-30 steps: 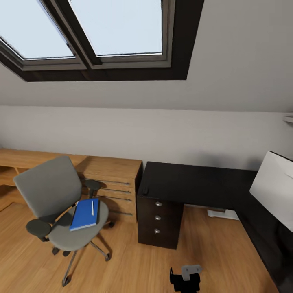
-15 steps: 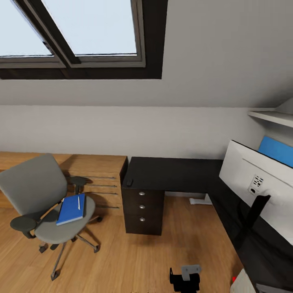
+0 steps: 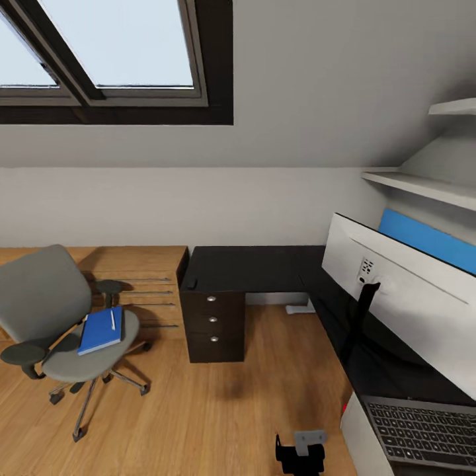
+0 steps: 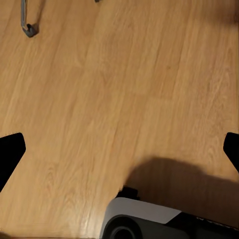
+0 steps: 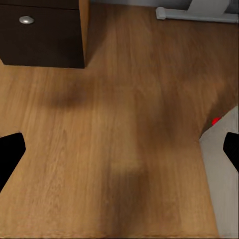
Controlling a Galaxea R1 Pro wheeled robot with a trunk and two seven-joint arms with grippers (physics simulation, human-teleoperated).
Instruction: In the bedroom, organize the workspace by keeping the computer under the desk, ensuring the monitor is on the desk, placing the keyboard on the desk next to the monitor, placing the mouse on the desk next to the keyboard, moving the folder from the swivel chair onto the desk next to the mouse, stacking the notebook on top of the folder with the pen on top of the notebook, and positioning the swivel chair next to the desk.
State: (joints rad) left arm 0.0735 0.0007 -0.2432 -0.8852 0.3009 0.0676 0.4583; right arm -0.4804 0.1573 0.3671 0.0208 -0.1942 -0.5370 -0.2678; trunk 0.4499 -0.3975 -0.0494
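Head view: grey swivel chair [image 3: 49, 317] at left on the wood plank floor [image 3: 218, 410], seat facing right and toward the camera. Blue rectangular folder [image 3: 100, 330] lies flat on the seat, long axis running near-left to far-right. A thin white pen [image 3: 112, 320] rests on its right part, roughly parallel to the long edge. No readable writing on either.

Black L-shaped desk [image 3: 251, 268] runs along the far wall and down the right side, with a three-drawer unit [image 3: 213, 327] under its left end. A small dark object [image 3: 192, 283] sits on the desk's left corner; can't identify it. White-backed monitor [image 3: 403, 297] stands on the right wing on a black stand, back to the camera, screen facing right. Grey keyboard [image 3: 423, 433] at near right, keys up; legends too small to read.

Wrist views: left gripper [image 4: 119, 149] and right gripper [image 5: 119, 149] both spread wide, nothing between the fingers, over bare floor.
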